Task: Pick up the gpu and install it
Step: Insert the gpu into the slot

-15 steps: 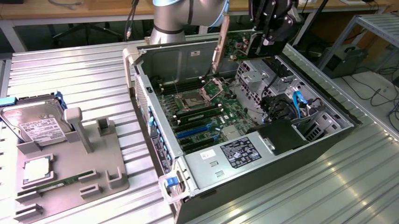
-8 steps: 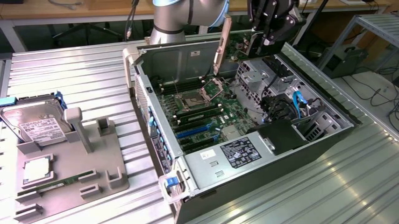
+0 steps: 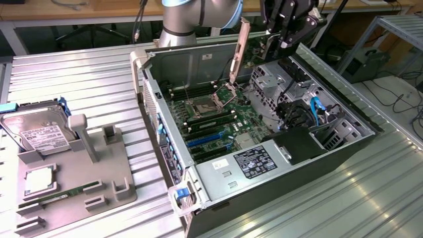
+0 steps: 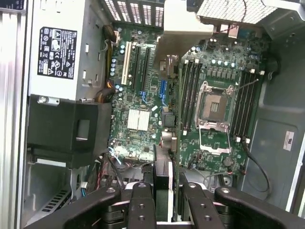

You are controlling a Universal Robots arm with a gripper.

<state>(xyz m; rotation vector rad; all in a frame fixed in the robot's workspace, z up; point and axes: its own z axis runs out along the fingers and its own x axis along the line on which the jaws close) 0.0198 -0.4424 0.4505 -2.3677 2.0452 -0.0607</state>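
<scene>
The gpu [image 3: 263, 45] hangs on edge above the back of the open computer case [image 3: 343, 148], its long silver bracket [image 3: 242, 49] pointing down toward the motherboard [image 3: 218, 119]. My gripper [image 3: 283, 39] is shut on the card's upper edge. In the wrist view the gpu [image 4: 162, 167] runs edge-on away from the camera, clamped between the two black fingers [image 4: 141, 202], and its bracket end [image 4: 178, 33] is over the board. The expansion slots [image 4: 143, 67] lie to one side of the card, beside the CPU socket [image 4: 213, 106].
A grey parts holder [image 3: 99, 198] at the exterior view's left carries a hard drive [image 3: 39, 133] and a RAM stick [image 3: 59, 193]. Inside the case are the power supply [image 3: 254, 161], a black shroud [image 3: 300, 144] and blue cables [image 3: 316, 106]. The arm's base [image 3: 191, 17] stands behind the case.
</scene>
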